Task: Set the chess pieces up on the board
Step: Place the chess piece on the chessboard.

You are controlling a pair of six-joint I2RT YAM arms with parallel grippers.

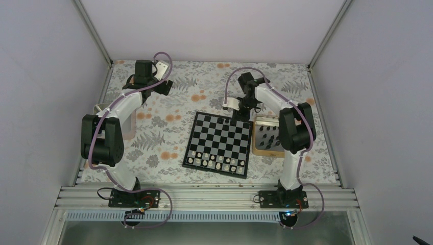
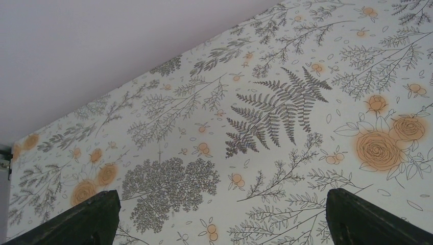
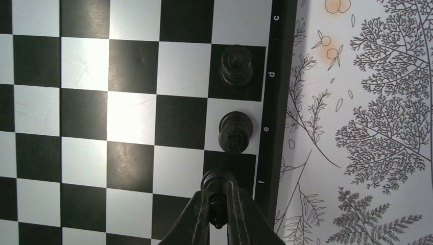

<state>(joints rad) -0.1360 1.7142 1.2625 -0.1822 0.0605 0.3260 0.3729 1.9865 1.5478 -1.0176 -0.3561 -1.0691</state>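
The board [image 1: 218, 144] lies in the middle of the table. In the right wrist view two black chess pieces [image 3: 235, 65] [image 3: 235, 131] stand on the board's [image 3: 133, 117] edge row, by the letters d and e. My right gripper [image 3: 218, 190] is shut on a third black chess piece [image 3: 218, 179] over the dark square by the letter f. From above, that gripper [image 1: 240, 114] hangs at the board's far edge. My left gripper [image 2: 224, 224] is open over bare tablecloth with nothing between its fingers [image 2: 92, 219], far back left of the board [image 1: 161, 84].
A tan-rimmed tray [image 1: 264, 151] right of the board holds several more black pieces [image 1: 269, 133]. White chessmen [image 1: 214, 162] fill the board's two near rows. A flowered cloth [image 1: 168, 122] covers the table, with walls on three sides.
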